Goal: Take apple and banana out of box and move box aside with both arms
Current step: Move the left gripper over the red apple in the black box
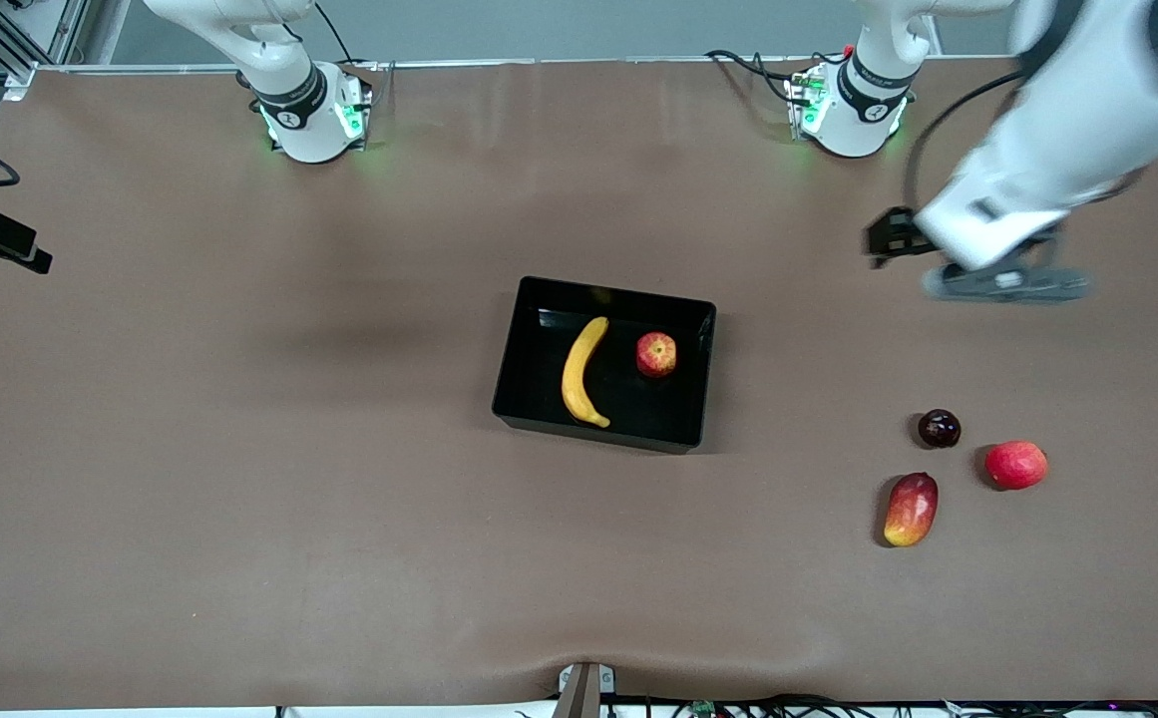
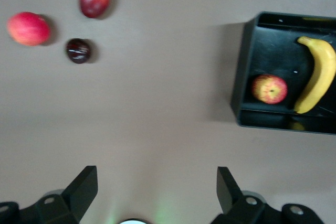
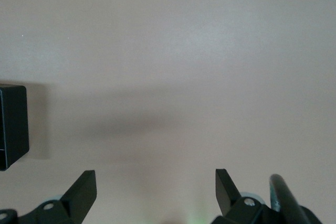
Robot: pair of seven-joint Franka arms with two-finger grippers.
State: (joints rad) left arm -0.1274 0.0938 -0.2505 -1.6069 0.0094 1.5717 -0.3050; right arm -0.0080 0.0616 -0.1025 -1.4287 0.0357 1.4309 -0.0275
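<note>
Black and glossy, the box sits mid-table with the banana and the apple lying apart inside it. Left gripper hangs empty, fingers spread wide, over bare tabletop toward its own arm's end. Right gripper likewise gapes empty, apparently over bare brown table well away from the box

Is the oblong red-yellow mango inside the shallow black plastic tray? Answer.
No, the oblong red-yellow mango lies on the table, while the shallow black plastic tray holds only a banana and an apple.
</note>
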